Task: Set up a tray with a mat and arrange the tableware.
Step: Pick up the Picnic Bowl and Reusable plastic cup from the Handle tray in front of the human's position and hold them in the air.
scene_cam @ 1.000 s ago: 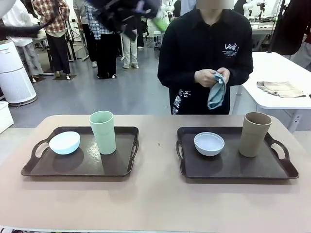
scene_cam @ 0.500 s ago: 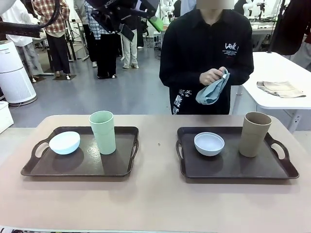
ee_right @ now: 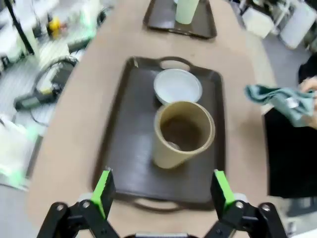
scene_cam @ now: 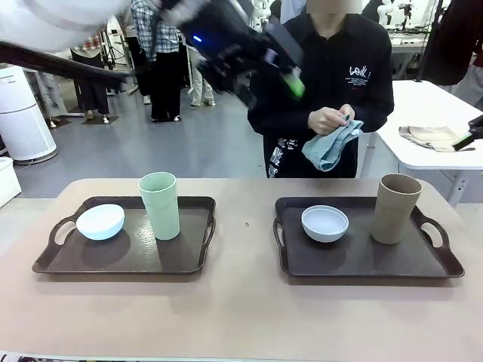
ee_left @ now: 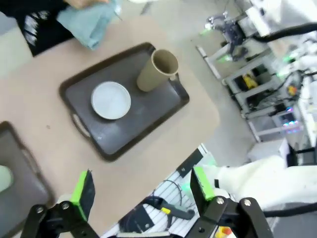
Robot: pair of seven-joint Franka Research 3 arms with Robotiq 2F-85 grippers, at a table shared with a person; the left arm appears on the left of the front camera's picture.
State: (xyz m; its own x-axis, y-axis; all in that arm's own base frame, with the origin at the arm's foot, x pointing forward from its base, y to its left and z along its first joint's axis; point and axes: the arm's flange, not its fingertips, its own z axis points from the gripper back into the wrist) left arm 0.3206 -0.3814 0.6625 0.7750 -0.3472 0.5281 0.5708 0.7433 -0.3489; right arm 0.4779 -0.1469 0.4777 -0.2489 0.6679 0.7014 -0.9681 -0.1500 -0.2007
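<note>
With jaws apart and empty, the left gripper and right gripper faced the brown tray holding the tan-brown cup beside the white-grey bowl.

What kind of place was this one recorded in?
Probably a robotics lab or workshop hall: bystanders stand on an open grey floor, a white worktable sits nearby, and cables and tools lie beside the table.

We see white lettering on the chest of the person's black shirt, too small and blurred for us to read with certainty; more white print near its hem is equally unreadable
</note>
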